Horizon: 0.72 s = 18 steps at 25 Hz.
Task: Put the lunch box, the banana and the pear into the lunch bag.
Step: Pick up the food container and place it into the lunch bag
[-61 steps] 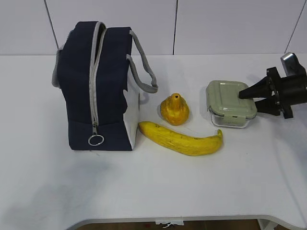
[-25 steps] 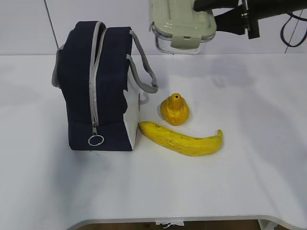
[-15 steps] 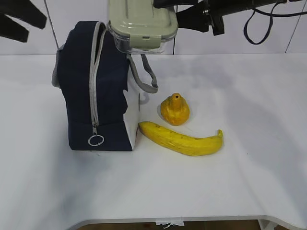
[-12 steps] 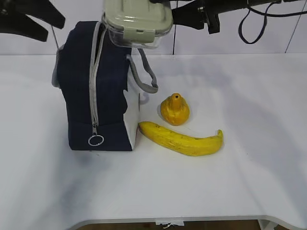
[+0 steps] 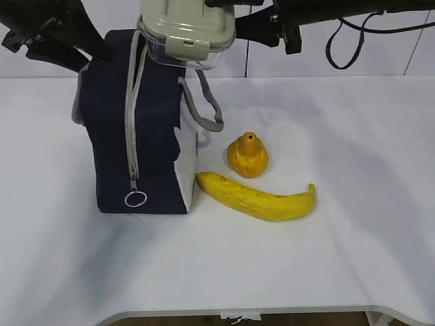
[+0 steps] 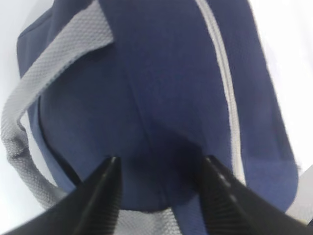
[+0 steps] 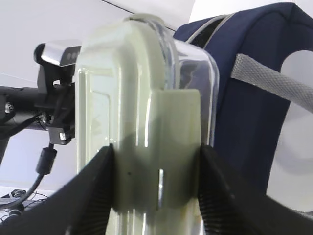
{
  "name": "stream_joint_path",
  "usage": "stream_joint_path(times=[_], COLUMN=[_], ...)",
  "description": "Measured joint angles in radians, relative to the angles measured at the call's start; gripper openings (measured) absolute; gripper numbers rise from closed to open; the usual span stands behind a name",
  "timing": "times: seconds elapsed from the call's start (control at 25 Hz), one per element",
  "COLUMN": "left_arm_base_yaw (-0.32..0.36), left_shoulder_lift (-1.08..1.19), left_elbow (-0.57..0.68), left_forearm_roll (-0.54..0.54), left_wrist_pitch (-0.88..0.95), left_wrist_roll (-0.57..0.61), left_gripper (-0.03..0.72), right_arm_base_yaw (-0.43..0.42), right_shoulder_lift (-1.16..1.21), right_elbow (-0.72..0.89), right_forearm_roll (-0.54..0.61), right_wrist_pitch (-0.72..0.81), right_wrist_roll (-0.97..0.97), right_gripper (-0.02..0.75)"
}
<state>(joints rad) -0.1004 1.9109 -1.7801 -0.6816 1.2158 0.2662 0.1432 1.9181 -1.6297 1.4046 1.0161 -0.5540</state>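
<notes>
The lunch bag (image 5: 112, 129), navy with a grey zipper, stands upright at the left of the table. The lunch box (image 5: 187, 30), clear with a sage-green lid, hangs just over the bag's top right edge. My right gripper (image 5: 234, 19) is shut on its end; in the right wrist view both fingers (image 7: 93, 191) press the lunch box (image 7: 142, 98), with the lunch bag (image 7: 249, 103) behind. My left gripper (image 5: 92, 58) is at the bag's top left corner. It (image 6: 159, 164) stands open, with the lunch bag (image 6: 161, 88) fabric behind its jaws. The pear (image 5: 247, 155) and banana (image 5: 258, 197) lie right of the bag.
A grey handle (image 5: 207, 102) loops off the bag's right side toward the pear. The zipper's ring pull (image 5: 136, 199) hangs low on the bag's front. The white table (image 5: 340, 258) stretches to the right and front, and its front edge is near.
My right gripper has carried the lunch box leftward to above the bag. My left gripper has come in from the left and moved to the bag's top left corner.
</notes>
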Motion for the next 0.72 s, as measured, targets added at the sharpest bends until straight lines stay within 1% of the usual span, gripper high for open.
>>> stream_joint_path(times=[0.08, 0.28, 0.32, 0.4, 0.52, 0.72], left_arm_base_yaw=[0.0, 0.0, 0.0, 0.0, 0.0, 0.0], left_shoulder_lift=[0.003, 0.004, 0.004, 0.006, 0.008, 0.009], left_elbow=[0.0, -0.002, -0.002, -0.002, -0.002, -0.002], left_forearm_roll=[0.002, 0.0, 0.0, 0.0, 0.0, -0.005], left_wrist_pitch=[0.002, 0.005, 0.005, 0.005, 0.005, 0.006], left_wrist_roll=[0.0, 0.004, 0.006, 0.011, 0.014, 0.016], left_gripper=[0.333, 0.06, 0.025, 0.004, 0.0, 0.0], right_arm_base_yaw=[0.005, 0.036, 0.047, 0.069, 0.099, 0.108], right_shoulder_lift=[0.0, 0.0, 0.0, 0.0, 0.002, 0.041], right_elbow=[0.0, 0.0, 0.0, 0.0, 0.0, -0.004], right_forearm_roll=[0.004, 0.012, 0.014, 0.015, 0.01, -0.057], right_wrist_pitch=[-0.012, -0.055, -0.062, -0.074, -0.106, -0.168], right_wrist_roll=[0.0, 0.0, 0.0, -0.002, -0.022, -0.036], right_gripper=[0.381, 0.381, 0.381, 0.381, 0.38, 0.38])
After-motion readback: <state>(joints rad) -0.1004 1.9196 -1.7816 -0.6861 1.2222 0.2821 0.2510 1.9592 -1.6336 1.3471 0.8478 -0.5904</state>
